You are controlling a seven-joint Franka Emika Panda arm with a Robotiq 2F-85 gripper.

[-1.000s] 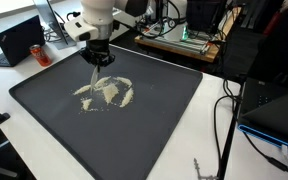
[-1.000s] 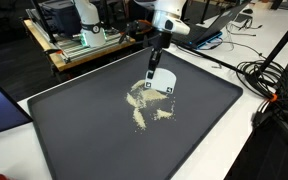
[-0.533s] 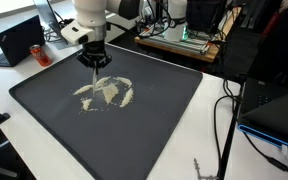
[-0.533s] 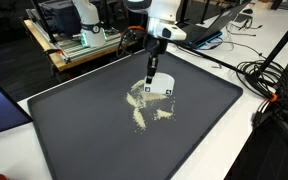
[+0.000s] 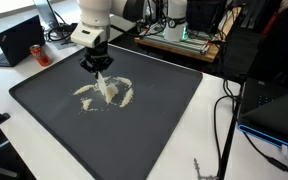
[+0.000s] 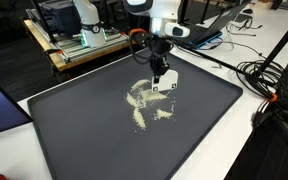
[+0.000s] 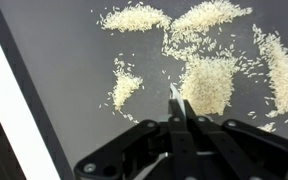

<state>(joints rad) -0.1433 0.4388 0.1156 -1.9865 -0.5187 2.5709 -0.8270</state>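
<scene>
Rice grains (image 5: 106,92) (image 6: 144,100) lie in several small heaps on a dark grey mat (image 5: 154,130) (image 6: 94,140). My gripper (image 5: 97,68) (image 6: 159,68) hangs over the heaps, pointing down, shut on a thin white flat tool (image 6: 163,84) (image 5: 104,86) whose lower end reaches the grains. In the wrist view the gripper (image 7: 180,108) has its fingers pressed together, and the tool (image 7: 174,94) shows edge-on as a thin blade. It sits between a small heap (image 7: 126,87) and a larger square heap (image 7: 209,82). More rice (image 7: 134,17) lies beyond.
The mat lies on a white table (image 5: 209,95) (image 7: 14,110). A laptop (image 5: 19,40) stands off one corner. Cables (image 5: 229,125) (image 6: 274,80) and black equipment (image 5: 274,110) lie beside the mat. A wooden cart with electronics (image 6: 84,45) stands behind it.
The gripper shifted a little sideways and back over the rice and now sits slightly lower, with the tool still held. The heaps look much the same.
</scene>
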